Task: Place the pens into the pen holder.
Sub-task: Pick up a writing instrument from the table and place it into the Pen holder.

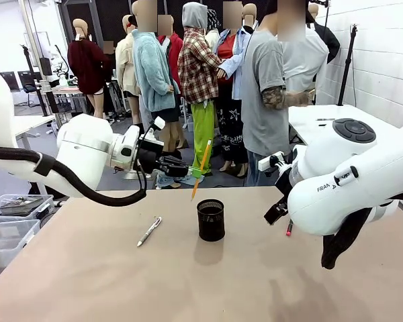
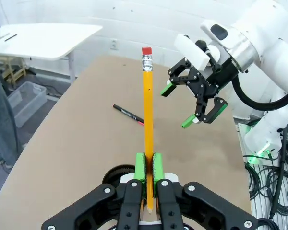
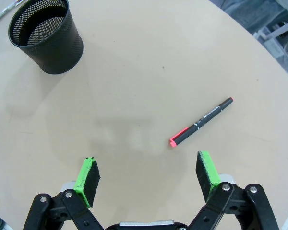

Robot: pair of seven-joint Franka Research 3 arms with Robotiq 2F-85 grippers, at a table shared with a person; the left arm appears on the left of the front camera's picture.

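- Left fingers (image 2: pixel 140 167), reaching level from frame left, clamp a slanted yellow-orange pencil (image 1: pixel 202 161) up-left of the black wire-mesh cylindrical pen holder (image 1: pixel 211 220), centre frame.
- Right fingers (image 3: pixel 88 179), pointing down, gape empty over a dark red-tipped pen (image 3: pixel 201 122) on the bench (image 1: pixel 121 282).

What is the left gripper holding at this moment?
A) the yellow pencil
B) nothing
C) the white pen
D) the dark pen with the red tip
A: the left gripper is shut on the yellow pencil, while the white pen and the dark pen lie on the table.
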